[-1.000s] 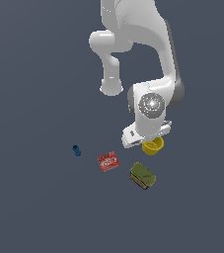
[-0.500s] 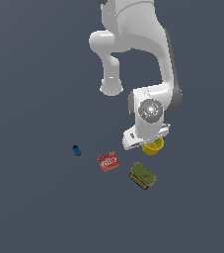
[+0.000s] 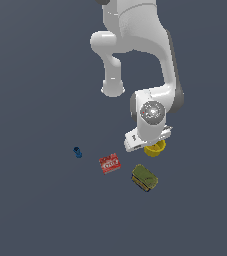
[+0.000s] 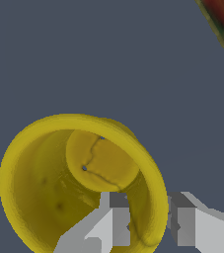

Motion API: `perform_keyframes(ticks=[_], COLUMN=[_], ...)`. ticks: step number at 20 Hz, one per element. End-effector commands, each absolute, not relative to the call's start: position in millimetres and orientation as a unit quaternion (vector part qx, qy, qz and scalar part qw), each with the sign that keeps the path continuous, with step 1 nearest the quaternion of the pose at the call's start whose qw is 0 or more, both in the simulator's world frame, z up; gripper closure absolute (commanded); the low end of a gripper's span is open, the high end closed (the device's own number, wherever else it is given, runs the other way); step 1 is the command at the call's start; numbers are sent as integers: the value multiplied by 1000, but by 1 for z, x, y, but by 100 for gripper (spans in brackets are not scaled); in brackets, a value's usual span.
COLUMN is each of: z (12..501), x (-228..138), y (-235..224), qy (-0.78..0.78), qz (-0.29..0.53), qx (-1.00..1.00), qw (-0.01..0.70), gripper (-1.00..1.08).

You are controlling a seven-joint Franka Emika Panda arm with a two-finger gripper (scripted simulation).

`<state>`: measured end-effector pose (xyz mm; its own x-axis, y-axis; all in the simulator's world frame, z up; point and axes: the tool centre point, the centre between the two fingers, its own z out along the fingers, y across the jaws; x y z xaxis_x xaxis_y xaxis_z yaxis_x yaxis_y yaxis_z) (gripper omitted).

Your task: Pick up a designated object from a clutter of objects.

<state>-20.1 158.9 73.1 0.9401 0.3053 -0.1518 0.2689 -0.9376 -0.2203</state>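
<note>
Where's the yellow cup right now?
In the exterior view the yellow cup sits right of centre, partly hidden under the gripper, just up and right of the olive-green block; the fingers straddle its rim.

Flat, even simulator light throughout, with no cast shadows or glare; the wrist view looks coarse and blocky beyond the fingers (image 4: 117, 217).

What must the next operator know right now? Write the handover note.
Tool: open, one finger inside the yellow cup, the other outside its wall, straddling the rim.
Cup stands upright on the floor beneath the arm; red box, green block and blue piece lie apart from it.
Done: tool lined up on the cup.
Left: close on the wall, lift.
</note>
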Motion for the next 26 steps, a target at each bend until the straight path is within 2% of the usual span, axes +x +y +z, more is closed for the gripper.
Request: perform_keyframes(ticks=[1, 13, 26], z=[72, 86, 139], x=[-21, -13, 14], y=[159, 146, 98], qy=[-146, -167, -244], qz=[93, 76, 14], qx=[-980, -978, -963], qw=[99, 102, 115], gripper=[108, 108, 108])
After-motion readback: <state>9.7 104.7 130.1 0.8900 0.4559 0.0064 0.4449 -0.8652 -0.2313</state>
